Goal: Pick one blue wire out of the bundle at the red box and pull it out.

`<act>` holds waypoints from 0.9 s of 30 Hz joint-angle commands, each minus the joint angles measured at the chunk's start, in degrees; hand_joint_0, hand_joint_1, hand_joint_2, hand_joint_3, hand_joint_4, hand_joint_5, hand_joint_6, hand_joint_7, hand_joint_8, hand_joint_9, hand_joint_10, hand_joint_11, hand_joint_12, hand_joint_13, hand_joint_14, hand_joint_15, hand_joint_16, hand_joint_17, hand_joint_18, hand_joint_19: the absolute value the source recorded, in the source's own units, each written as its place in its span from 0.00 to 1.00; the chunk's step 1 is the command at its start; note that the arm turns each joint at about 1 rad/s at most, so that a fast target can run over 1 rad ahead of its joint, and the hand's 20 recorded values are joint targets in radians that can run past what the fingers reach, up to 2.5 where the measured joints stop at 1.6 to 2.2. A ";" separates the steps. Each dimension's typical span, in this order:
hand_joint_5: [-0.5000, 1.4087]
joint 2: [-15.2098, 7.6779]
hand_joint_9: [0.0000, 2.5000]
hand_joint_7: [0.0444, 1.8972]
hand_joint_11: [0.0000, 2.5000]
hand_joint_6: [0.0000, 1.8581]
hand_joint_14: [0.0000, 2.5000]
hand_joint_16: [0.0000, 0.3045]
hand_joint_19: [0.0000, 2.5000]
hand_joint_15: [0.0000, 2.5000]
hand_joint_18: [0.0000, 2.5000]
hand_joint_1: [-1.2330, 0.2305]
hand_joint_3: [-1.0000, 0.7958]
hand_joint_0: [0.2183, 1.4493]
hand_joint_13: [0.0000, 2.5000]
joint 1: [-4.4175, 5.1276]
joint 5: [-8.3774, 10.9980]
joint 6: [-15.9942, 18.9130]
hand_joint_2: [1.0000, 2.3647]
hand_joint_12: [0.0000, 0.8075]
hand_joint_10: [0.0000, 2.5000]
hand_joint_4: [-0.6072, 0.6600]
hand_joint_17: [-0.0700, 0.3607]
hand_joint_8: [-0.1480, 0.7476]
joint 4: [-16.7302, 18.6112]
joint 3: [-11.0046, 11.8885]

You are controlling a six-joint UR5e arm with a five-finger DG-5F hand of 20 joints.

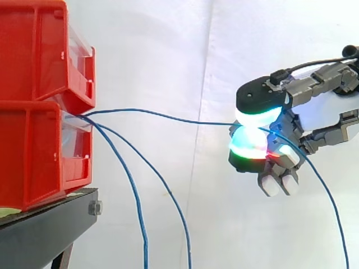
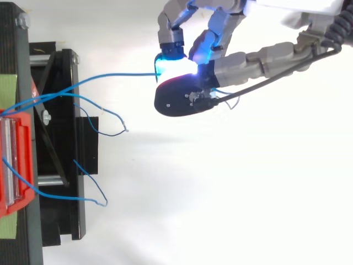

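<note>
Pinching blue wire (image 1: 190, 121) — robot hand (image 1: 261, 95), right of red bins (image 1: 33, 157) | wire's bin end hidden | other wires (image 1: 132, 188) cropped below

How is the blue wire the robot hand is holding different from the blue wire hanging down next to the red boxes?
The pinched thin blue wire runs nearly level from the stacked red plastic bins to the robot hand; the loose thin blue wire droops steeply downward. The pinched wire sits between glowing fingertips; nothing touches the loose one. Both leave the bins at the same spot.
</note>
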 commanded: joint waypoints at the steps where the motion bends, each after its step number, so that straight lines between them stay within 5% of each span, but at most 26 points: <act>1: 0.20 0.00 0.46 0.54 0.31 0.50 0.00 0.19 0.22 0.17 0.36 0.35 0.53 0.32 0.36 0.03 0.00 0.00 0.01 0.58 0.01 0.64 0.46 0.64 0.00 0.02; 27: 0.20 0.00 0.46 0.52 0.31 0.50 0.00 0.19 0.21 0.17 0.35 0.35 0.53 0.32 0.35 -0.06 0.18 0.00 0.01 0.57 0.01 0.64 0.46 0.63 0.00 -0.07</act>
